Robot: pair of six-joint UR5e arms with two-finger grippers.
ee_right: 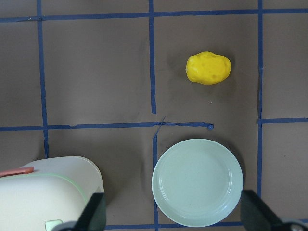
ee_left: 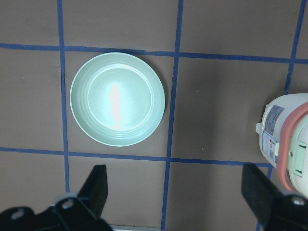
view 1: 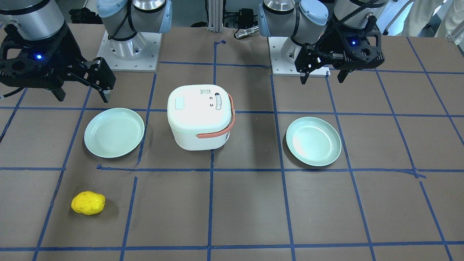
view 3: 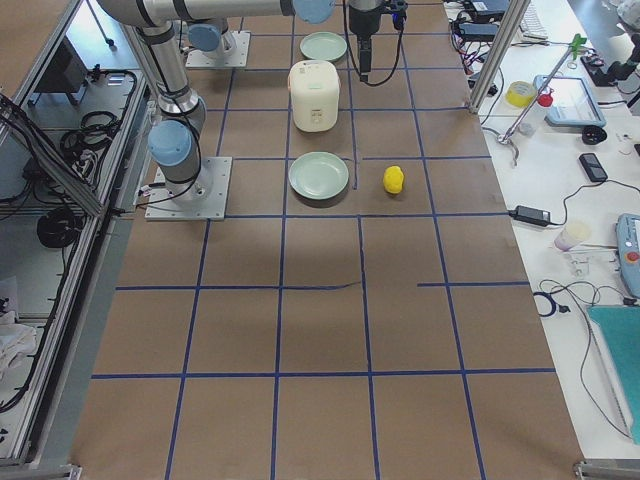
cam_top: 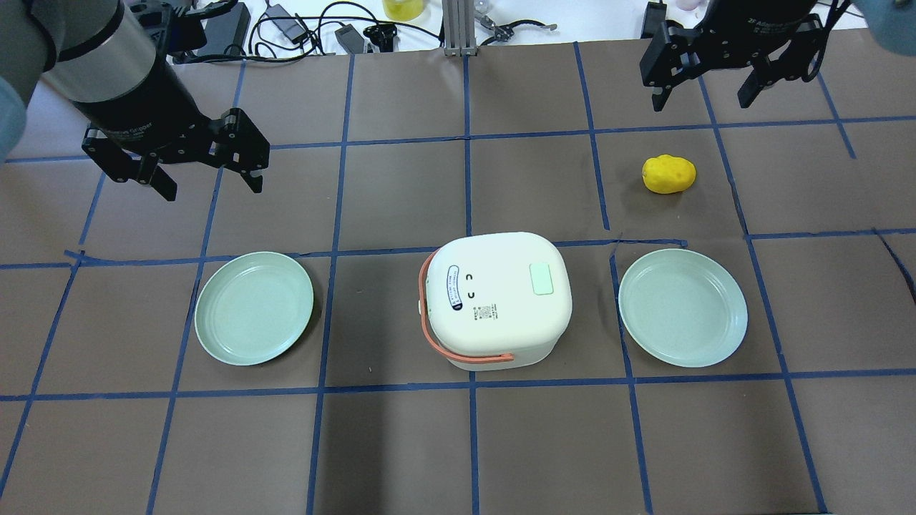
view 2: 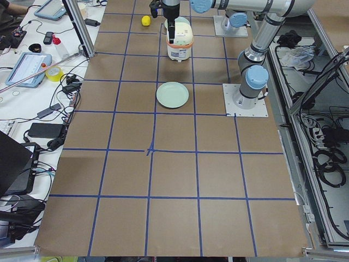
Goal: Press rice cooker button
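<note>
**While both grippers hang wide open, the rice cooker waits untouched**

Since nothing is in contact yet, you have a free choice of approach. The rice cooker stands upright at mid tabletop, between the left plate and the right plate, apart from both. The left gripper and the right gripper hover well apart from it, fingers spread wide, holding nothing. A yellow potato-like object lies near the right gripper.

On handling, expect a stiff, smooth plastic shell, probably light if empty, so a sideways shove could skate it across the tabletop. You need no grasp here. The likely button is the pale green rectangle on the lid, on the right gripper's side. Push straight down on it with one fingertip. Steer clear of the orange handle, folded down around the opposite side.

As for writing, an oval label on the lid carries print too small to read, and a square code sits beside it. A sticker on the cooker's wall is just as illegible. White lettering on the right gripper's body seems to read "2F Adaptive".
</note>
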